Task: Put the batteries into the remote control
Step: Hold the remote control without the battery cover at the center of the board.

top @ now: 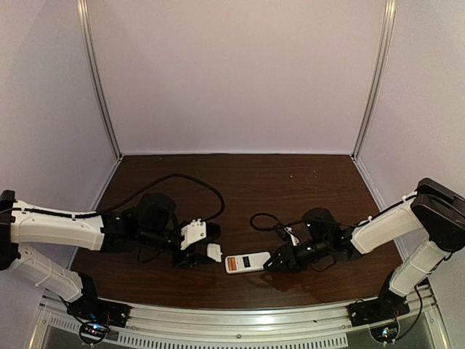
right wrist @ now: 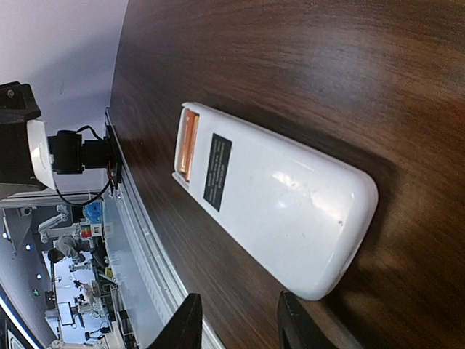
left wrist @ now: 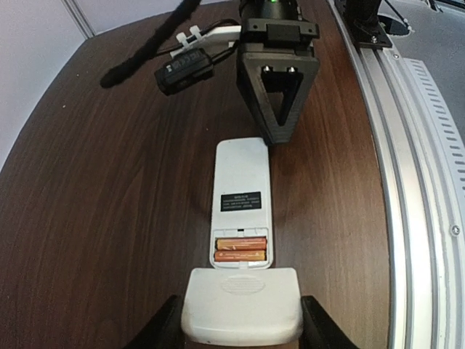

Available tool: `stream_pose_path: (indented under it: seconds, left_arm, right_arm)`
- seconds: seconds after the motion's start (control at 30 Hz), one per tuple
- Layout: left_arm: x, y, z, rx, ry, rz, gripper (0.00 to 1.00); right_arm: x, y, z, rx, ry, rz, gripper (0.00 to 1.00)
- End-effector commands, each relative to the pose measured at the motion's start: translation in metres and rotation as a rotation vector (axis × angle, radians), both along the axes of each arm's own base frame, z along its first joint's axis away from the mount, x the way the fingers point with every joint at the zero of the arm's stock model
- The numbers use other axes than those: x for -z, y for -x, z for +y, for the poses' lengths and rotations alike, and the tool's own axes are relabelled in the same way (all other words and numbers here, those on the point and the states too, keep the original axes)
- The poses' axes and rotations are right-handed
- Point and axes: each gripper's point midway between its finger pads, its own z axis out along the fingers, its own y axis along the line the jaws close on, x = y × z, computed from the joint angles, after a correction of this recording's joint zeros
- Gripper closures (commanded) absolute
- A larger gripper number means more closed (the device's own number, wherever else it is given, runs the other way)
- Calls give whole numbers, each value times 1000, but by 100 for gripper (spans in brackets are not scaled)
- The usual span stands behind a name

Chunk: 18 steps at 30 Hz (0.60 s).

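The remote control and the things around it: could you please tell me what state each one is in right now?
remote control: lying face down, battery bay uncovered.
batteries: both seated side by side in the bay.
cover: off the remote, held just beyond its bay end.
left gripper: closed on the cover.
right gripper: open at the remote's other end, nothing between its fingers.
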Motion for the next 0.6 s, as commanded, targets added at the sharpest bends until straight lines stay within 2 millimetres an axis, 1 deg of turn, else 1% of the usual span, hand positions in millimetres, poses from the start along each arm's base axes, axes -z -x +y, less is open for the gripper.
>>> stream_pose_path:
  seconds: [0.0,0.1,0.2,0.3,0.37,0.4,0.47,0.57]
  left_arm:
    - [-4,-5,-7,-22,2,6,78]
    - [5,-4,-11,-31,-22,25,79]
    - [16,-5,-14,-56,-66,52,79]
    - [23,-6,-17,-91,-93,92,81]
    - [24,-5,-20,-111,-92,107,81]
    - [24,-3,-21,-119,-89,111,81]
    - [25,-2,-23,-138,-80,119,80]
    - [30,-2,-26,-159,-79,116,80]
  right_arm:
    - [0,-10,1,6,9,-35,63]
    - [0,-15,-2,9,21,-45,63]
    - [-7,-18,-3,2,16,-61,62]
    - [-27,-19,-1,-7,-23,-93,59]
    - [-38,-23,-5,11,-19,-131,55]
    - [-40,-26,-9,24,-1,-149,52]
    - [-39,-35,-18,46,45,-180,48]
    - [-27,-44,-26,62,88,-180,46]
